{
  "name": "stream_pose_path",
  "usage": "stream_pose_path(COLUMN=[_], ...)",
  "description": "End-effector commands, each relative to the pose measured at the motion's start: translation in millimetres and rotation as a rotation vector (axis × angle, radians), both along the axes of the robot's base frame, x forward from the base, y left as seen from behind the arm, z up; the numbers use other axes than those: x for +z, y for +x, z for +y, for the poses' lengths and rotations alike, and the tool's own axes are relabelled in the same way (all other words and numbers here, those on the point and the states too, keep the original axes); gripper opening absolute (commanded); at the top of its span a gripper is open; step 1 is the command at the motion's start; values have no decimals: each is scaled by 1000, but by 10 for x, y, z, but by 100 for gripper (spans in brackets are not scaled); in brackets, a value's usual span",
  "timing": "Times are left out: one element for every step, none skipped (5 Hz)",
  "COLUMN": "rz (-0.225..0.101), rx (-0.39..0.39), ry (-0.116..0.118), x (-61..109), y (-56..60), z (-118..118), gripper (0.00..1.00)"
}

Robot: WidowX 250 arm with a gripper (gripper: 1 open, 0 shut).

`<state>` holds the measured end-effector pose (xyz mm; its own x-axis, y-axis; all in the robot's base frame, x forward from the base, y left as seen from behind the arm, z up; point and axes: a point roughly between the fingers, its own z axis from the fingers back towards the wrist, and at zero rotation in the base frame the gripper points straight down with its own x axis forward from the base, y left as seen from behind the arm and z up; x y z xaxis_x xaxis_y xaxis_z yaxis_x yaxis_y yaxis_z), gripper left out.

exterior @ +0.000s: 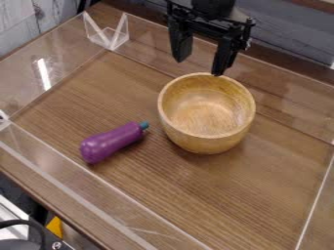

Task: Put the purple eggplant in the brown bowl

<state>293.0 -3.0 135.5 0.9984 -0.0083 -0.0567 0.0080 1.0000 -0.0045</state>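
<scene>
The purple eggplant (113, 141) lies on the wooden table, left of the brown bowl (206, 112), its green stem cap pointing toward the bowl. The bowl stands upright and holds nothing. My gripper (204, 51) hangs above the bowl's far rim, pointing down, its black fingers (226, 56) spread open with nothing between them. It is well apart from the eggplant, up and to the right of it.
Clear acrylic walls (53, 68) ring the wooden table (261, 186). A clear triangular stand (107, 29) sits at the back left corner. A dark backdrop lies behind the gripper.
</scene>
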Motion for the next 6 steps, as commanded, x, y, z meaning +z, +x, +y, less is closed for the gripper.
stream_pose_path(rz=[15,24,25,19,9,0], rx=[0,-8,-19,-37,-60,-72], ry=[-3,1,16,39,56,61], x=[-48,-115,-153,-208,-289,-384], y=[-20,-111,-250,-383,-503,-586], z=[3,122,324,591,829,930], gripper=[100,100,100,100,100,100])
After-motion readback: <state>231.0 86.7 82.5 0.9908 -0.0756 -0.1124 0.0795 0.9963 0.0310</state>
